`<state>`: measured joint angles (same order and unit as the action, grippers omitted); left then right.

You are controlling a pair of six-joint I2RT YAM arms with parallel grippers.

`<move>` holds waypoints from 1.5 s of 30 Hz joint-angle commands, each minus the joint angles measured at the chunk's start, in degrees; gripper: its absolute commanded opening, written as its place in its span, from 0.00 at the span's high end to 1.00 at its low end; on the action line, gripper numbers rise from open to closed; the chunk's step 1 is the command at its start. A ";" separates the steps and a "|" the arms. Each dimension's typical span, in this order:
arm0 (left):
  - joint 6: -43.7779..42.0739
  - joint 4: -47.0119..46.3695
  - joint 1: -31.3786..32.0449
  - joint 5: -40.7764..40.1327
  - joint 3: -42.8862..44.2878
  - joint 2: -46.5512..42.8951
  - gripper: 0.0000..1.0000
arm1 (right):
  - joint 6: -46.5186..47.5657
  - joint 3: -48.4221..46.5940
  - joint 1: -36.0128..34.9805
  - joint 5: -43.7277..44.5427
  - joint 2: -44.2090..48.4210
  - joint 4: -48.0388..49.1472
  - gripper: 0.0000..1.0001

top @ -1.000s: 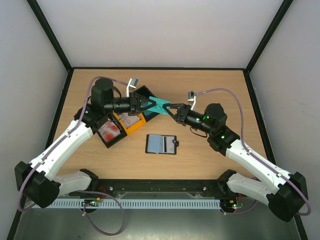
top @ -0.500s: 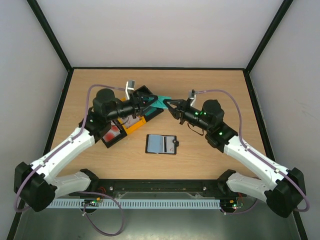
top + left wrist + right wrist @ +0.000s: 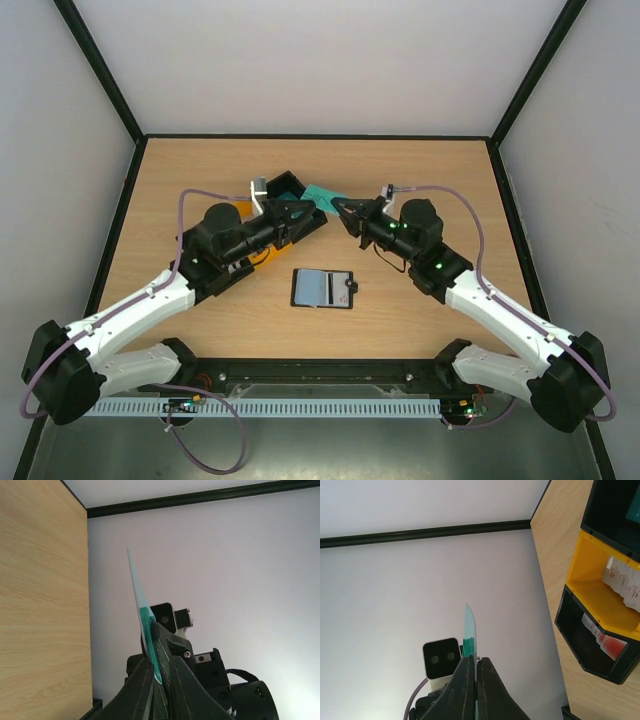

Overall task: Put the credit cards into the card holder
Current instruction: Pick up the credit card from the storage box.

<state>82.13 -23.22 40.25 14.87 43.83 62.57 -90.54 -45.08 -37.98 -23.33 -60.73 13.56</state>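
Note:
A teal credit card point(image 3: 322, 194) hangs in the air between my two grippers, above the table behind the card holder. My left gripper point(image 3: 304, 207) is slightly open around its left end; the card shows edge-on in the left wrist view point(image 3: 141, 610). My right gripper point(image 3: 341, 206) is shut on its right end; the card also shows edge-on in the right wrist view point(image 3: 469, 630). The card holder point(image 3: 324, 288), black with a grey-teal pocket face, lies open and flat on the table in front of both grippers. Red-and-white cards point(image 3: 622, 577) sit in the bins.
A black bin point(image 3: 287, 184) stands behind my left gripper, a yellow bin point(image 3: 597, 587) and a second black bin point(image 3: 600, 645) lie under my left arm. Black frame rails edge the table.
The teal card has moved a little toward the back of the table, still between both grippers. My left arm has swung right and lower over the bins. The card holder has not moved.

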 commanded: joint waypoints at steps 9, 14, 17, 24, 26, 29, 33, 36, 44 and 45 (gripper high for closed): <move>-0.22 -7.81 -1.93 1.22 0.30 3.35 0.87 | -1.19 4.04 0.10 -3.81 2.07 4.61 0.98; -1.56 -7.10 -2.01 1.26 0.70 3.86 0.97 | -0.61 5.36 0.10 -4.19 2.79 4.87 0.98; -1.89 -6.96 -2.11 1.99 0.86 4.63 0.91 | 0.22 5.50 0.11 -4.72 2.89 5.38 0.98; -2.29 -7.67 -2.11 3.56 0.86 6.14 0.82 | 0.37 6.32 0.10 -4.91 3.83 8.82 0.98; -2.42 -7.78 -2.11 3.78 1.02 6.37 0.82 | 0.61 6.41 0.10 -5.01 3.99 8.76 0.98; -3.00 -7.71 -2.11 4.21 1.54 6.96 0.85 | 0.59 6.88 0.10 -5.47 4.04 9.26 0.98; -3.00 -8.20 -2.11 5.75 2.02 8.27 0.84 | 1.09 7.52 0.12 -6.15 4.10 10.23 0.98; -2.57 -9.24 -2.11 6.12 1.78 8.62 0.89 | 1.61 7.79 0.10 -6.64 4.22 10.18 0.98; -9.65 -7.23 -2.63 8.68 2.59 6.97 0.97 | 19.60 3.28 0.14 -8.44 4.12 -0.93 0.58; -12.51 -5.24 -2.94 10.12 3.15 6.62 0.98 | 24.22 1.33 0.15 -7.84 3.91 -5.39 0.50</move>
<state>77.60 -30.39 38.15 21.06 44.27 71.02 -82.94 -38.17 -37.58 -30.44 -57.67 18.68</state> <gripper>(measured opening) 0.030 0.371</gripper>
